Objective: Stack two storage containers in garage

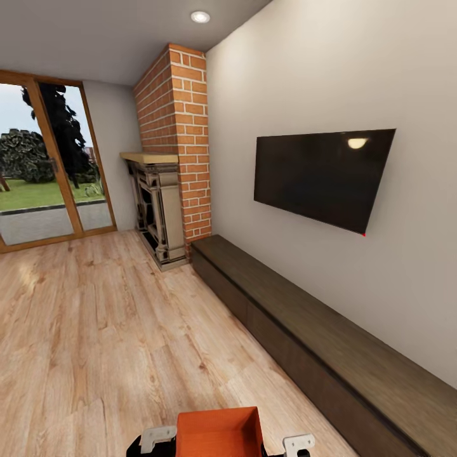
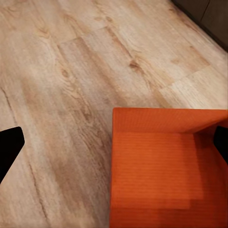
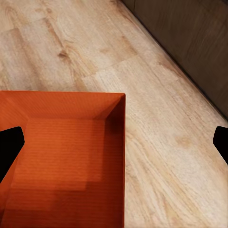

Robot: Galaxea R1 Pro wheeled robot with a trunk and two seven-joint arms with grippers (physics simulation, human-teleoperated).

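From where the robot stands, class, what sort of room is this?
Most likely a living room: a red brick fireplace, a black wall-mounted TV over a long dark low cabinet, and glass doors onto a garden.

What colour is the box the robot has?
Orange-red: the rectangular open-top storage container shows best in the right wrist view.

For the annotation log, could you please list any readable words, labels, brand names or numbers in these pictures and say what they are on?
None: no text can be read anywhere.
The orange-red open-top storage container has plain walls.
The black wall-mounted TV has a blank screen.
The long dark wooden low cabinet is unmarked.
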